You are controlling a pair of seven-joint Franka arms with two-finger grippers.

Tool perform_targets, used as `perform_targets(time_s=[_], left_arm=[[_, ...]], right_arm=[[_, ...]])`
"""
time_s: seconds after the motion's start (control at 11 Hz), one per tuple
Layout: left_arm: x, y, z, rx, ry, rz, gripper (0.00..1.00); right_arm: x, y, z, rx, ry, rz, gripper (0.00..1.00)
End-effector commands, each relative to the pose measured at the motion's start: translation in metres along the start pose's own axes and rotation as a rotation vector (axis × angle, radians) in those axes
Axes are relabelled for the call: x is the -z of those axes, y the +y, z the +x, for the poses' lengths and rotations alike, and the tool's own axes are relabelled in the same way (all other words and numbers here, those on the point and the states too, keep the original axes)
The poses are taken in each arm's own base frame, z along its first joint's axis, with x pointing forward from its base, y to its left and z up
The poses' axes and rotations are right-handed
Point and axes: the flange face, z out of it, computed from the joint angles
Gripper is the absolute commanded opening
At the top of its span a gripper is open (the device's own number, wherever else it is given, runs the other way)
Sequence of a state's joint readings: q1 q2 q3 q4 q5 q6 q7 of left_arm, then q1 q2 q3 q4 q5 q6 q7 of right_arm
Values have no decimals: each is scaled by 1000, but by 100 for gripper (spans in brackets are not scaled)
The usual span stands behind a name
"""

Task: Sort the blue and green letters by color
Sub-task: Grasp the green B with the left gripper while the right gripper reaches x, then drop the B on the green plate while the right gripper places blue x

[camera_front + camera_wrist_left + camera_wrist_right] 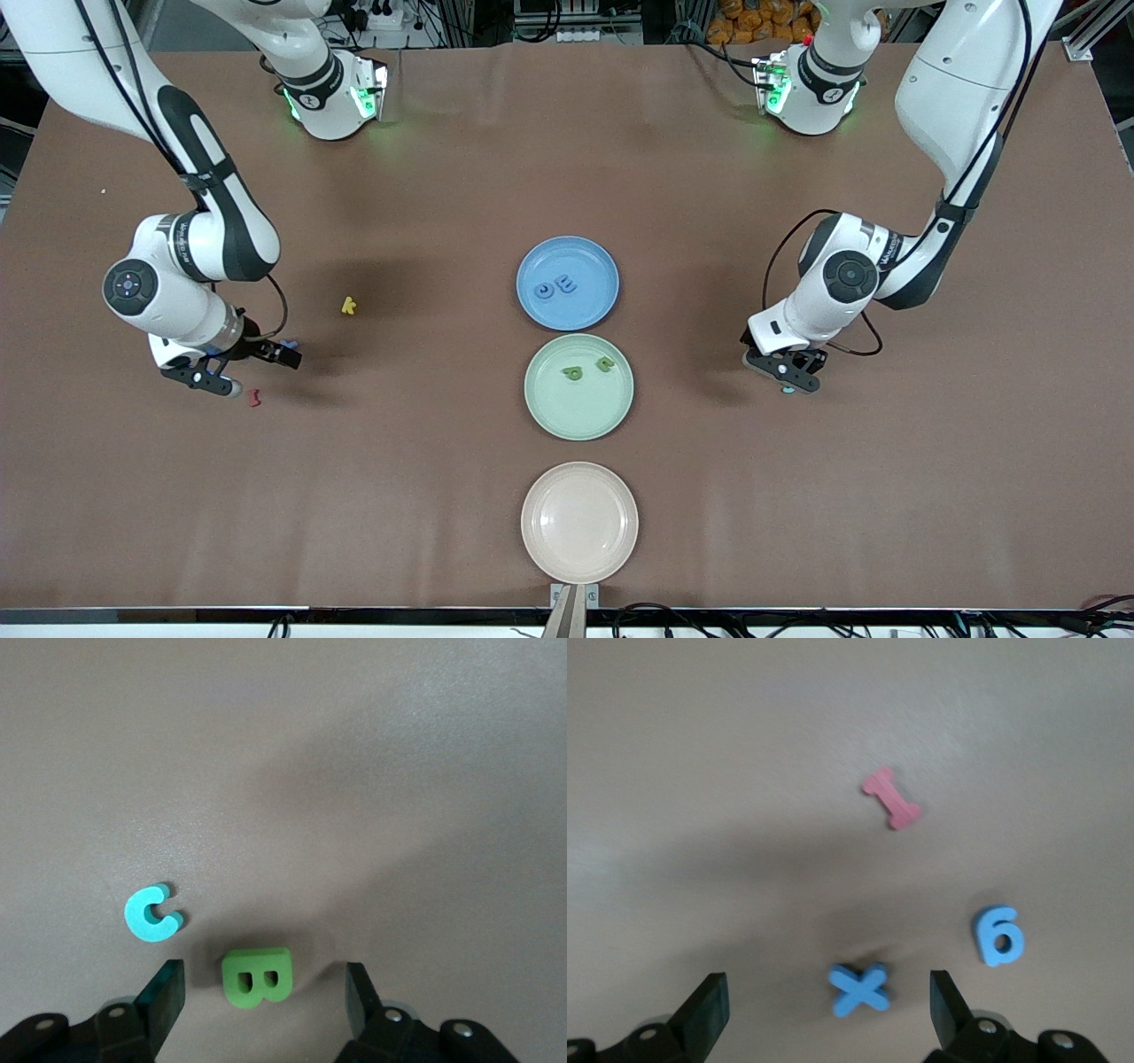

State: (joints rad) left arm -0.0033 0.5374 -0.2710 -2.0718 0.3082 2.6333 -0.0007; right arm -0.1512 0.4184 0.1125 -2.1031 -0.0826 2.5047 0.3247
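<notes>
Nearest the front camera you have a pink plate (pixel 579 523) with nothing on it. Next up the middle line sits the green plate (pixel 578 387), carrying two olive green letters (pixel 588 369) side by side. At about that depth, toward the left arm's end of the table, your left gripper (pixel 788 373) is down low at the tabletop; its wrist view shows the fingers (pixel 165 989) spread, with a green B (pixel 257 974) lying flat between them and not touching either one, and a teal C (pixel 152 912) just beside the B, outside the fingers. Toward the right arm's end, your right gripper (pixel 239 368) is also low over the table, jaws spread wide and holding nothing; its wrist view shows a blue X (pixel 860 989) lying between the fingers (pixel 704 1012), a blue 6 (pixel 998 935) near it, and a dark red letter (pixel 892 798) a little apart from both. Farther from the camera, the yellow k (pixel 348 306) lies alone on the table. Level with it on the middle line is the blue plate (pixel 567 283), holding blue letters (pixel 556 287) close together.
</notes>
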Motion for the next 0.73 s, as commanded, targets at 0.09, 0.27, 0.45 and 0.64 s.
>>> perform_targets(time_s=[0.09,0.27,0.45,0.64], left_arm=[[-1,-2,4,-22,16,9,67],[-2,-2,3,-22,14,8,56],[-2,-2,5,-23,16,8,35],[-1,-3,8,-21,20,8,12]], right_arm=[[-19,17,-25,22,18,5,100],[-25,19,-32,20,12,5,100],[-35,22,-37,15,27,15,100],[-36,23,-38,12,36,18,89]])
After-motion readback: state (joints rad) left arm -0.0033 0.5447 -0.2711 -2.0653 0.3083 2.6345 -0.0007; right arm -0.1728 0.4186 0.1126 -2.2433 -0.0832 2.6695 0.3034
